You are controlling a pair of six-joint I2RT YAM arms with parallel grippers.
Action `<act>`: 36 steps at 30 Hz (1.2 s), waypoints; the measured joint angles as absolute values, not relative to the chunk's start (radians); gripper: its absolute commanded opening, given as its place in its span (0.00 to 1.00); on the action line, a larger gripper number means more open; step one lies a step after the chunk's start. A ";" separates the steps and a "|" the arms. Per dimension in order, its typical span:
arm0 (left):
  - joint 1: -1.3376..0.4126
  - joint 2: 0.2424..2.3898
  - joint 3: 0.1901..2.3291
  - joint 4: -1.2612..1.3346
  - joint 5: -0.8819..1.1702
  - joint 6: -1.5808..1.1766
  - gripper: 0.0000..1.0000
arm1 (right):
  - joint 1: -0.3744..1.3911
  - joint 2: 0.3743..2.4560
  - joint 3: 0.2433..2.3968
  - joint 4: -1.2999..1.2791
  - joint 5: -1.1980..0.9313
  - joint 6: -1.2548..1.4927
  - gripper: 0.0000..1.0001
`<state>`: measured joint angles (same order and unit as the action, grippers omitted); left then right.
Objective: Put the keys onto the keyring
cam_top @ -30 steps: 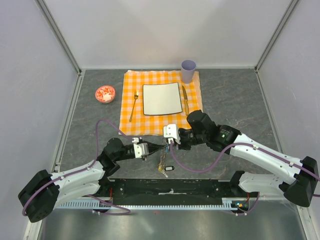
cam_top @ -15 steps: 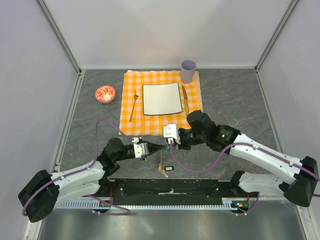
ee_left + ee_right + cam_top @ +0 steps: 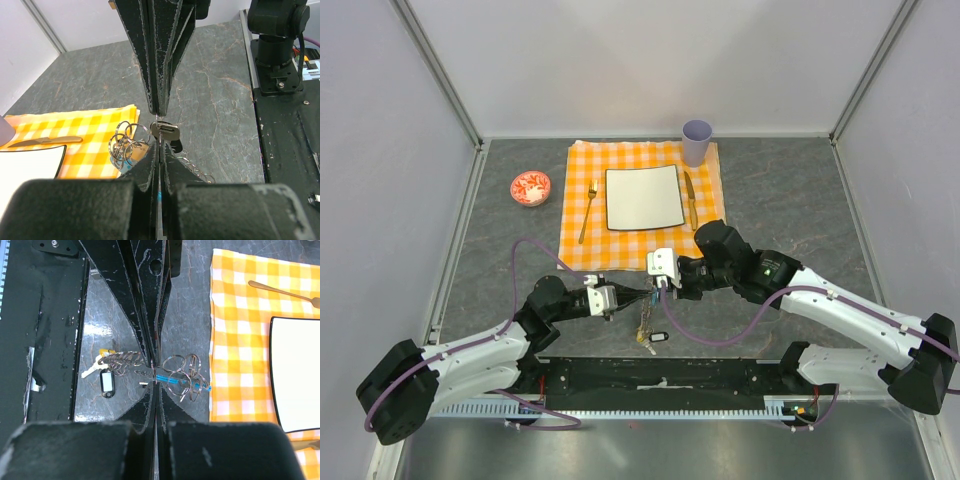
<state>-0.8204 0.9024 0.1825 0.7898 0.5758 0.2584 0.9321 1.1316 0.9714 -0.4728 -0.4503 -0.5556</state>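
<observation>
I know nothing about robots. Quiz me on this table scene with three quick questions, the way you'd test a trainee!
1. True or false: the fork lies on the checked cloth, left of the plate.
2. Where do the left gripper and right gripper meet?
A. over the plate
B. over the grey table, just on the near side of the cloth
C. beside the red bowl
3. What colour is the tag on the keyring?

Key: 1 true; 2 B; 3 black.

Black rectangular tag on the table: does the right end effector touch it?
Apart. The right wrist view shows grey table between the black tag and the right end effector.
</observation>
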 measured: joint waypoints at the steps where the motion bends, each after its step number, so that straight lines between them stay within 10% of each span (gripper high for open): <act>1: -0.820 0.902 0.183 0.790 0.575 0.258 0.02 | 0.932 1.132 0.971 -0.473 -0.451 -0.556 0.00; 36: -0.820 0.903 0.185 0.787 0.574 0.258 0.02 | 0.934 1.142 0.971 -0.480 -0.453 -0.556 0.00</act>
